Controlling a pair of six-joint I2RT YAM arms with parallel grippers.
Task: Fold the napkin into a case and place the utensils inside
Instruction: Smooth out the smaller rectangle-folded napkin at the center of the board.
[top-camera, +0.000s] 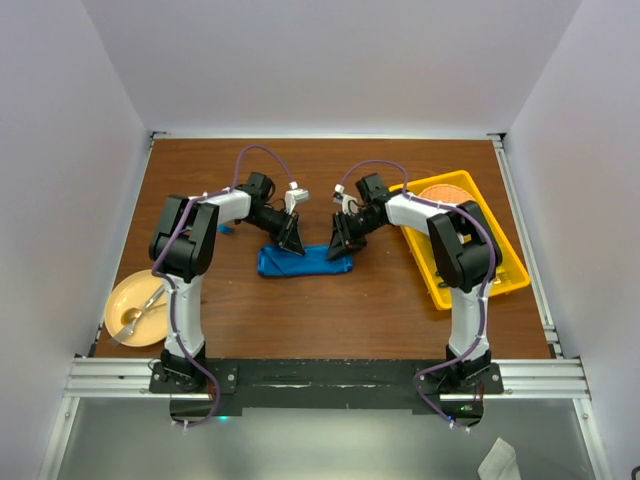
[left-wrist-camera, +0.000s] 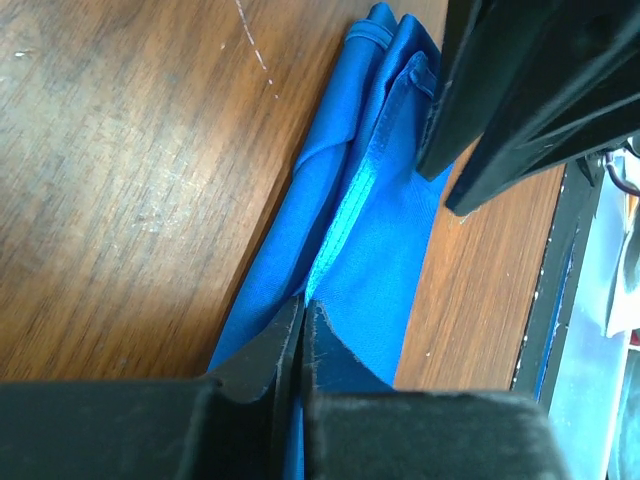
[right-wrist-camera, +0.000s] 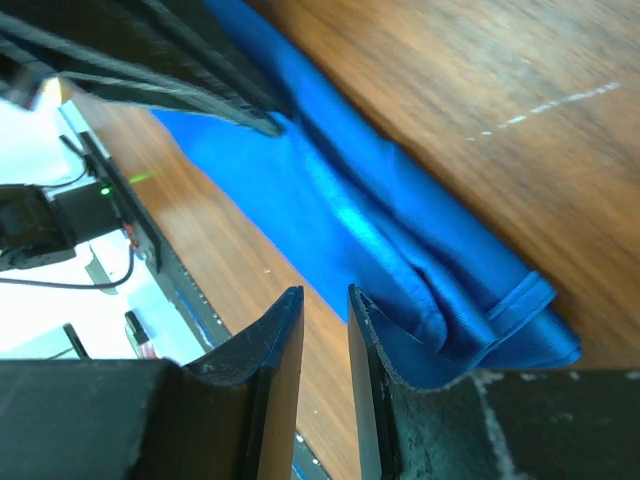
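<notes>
Two arms bend inward over one wooden table (top-camera: 330, 315), and we see them meet above one bright blue napkin (top-camera: 305, 262). It lies at the table's middle as a narrow, flat, oblong packet running left to right. The left gripper (left-wrist-camera: 302, 308) is down over the packet's left half, its two fingers pressed almost together with only a sliver between them. A bright crease of the cloth runs straight up to the tips, but we cannot tell whether any fabric is caught there. The right gripper (right-wrist-camera: 325, 300) stands at the packet's right end, where the hemmed layers bunch. Its two fingers are parted by a narrow gap through which bare wood shows, so it grips nothing. To the right, apart from the napkin, one yellow tray (top-camera: 505, 268) sits askew with one orange disc (top-camera: 445, 192) in its far corner. At the near left, one pale yellow plate (top-camera: 118, 298) carries two gold pieces, one spoon (top-camera: 131, 318) and one fork (top-camera: 153, 297). One small blue item (top-camera: 228, 229) lies just beside the left arm, too small for us to name.
</notes>
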